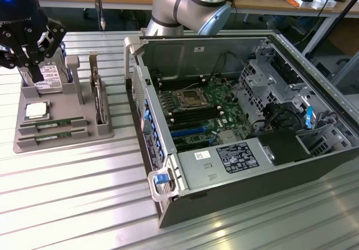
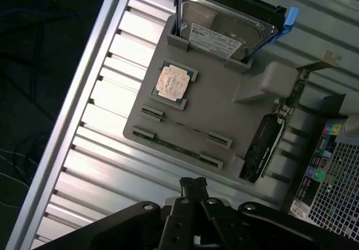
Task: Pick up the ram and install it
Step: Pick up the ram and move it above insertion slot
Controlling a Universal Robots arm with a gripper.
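Two ram sticks stand on their long edges in slots at the front of the grey holder tray (image 1: 61, 140): one (image 1: 53, 124) behind the other (image 1: 49, 135). The wrist view looks down on the same two sticks (image 2: 185, 126) (image 2: 174, 147). My black gripper (image 1: 32, 70) hangs above the back of the tray, over the hard drive (image 1: 47, 79), at the exterior view's left. Its fingers (image 2: 193, 184) are shut together with nothing between them, well above the sticks. The open computer case (image 1: 235, 166) lies on its side, with the motherboard (image 1: 196, 107) and its dark memory slots exposed.
The tray also holds a square silver processor (image 1: 35, 110) and an upright green card with a metal bracket (image 1: 96, 93). The arm's grey body (image 1: 185, 6) stands behind the case. The slatted metal table (image 1: 73, 199) runs in front, with its edge close behind the tray.
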